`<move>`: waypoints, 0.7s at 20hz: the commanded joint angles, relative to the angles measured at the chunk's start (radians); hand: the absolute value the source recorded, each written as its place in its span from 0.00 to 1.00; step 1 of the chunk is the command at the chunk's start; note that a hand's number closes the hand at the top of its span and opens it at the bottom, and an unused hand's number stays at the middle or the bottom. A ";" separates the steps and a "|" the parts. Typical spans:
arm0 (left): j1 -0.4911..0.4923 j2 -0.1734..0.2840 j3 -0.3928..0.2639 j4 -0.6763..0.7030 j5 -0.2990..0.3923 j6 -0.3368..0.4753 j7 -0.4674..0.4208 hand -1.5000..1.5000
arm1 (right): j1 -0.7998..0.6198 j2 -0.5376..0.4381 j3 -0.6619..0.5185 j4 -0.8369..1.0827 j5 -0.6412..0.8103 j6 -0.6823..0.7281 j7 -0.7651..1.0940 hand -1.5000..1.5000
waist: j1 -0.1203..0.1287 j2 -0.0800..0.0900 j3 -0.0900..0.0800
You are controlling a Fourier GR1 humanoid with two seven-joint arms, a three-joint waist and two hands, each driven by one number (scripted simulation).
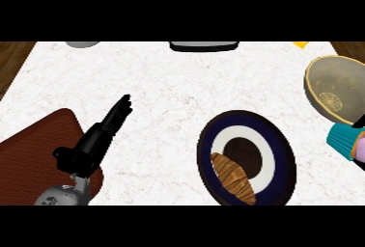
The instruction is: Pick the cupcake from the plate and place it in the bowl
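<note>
The cupcake (348,141) sits at the right edge of the head view, off the plate (279,144) and just below the bowl (341,89); its teal wrapper and pink top are partly cut off by the frame. Dark shapes beside it suggest the right hand (359,120) carries it, but whether those fingers are curled or spread cannot be told. The left hand (107,128) lies over the counter (164,82), fingers straight and together, holding nothing, beside a brown mat (35,140). A croissant (235,176) remains on the plate.

The step in hand appears to be the transfer to the bowl. The cupcake should be kept upright and raised above the near rim before moving inward. It should be centred over the bowl's floor, lowered, and only then released. The left hand should remain clear of the plate.
</note>
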 commanded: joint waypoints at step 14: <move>-0.037 -0.018 0.001 -0.003 -0.015 -0.055 0.027 0.50 | -0.463 0.107 -0.090 0.730 0.267 -0.190 -0.212 1.00 | 0.060 0.012 0.001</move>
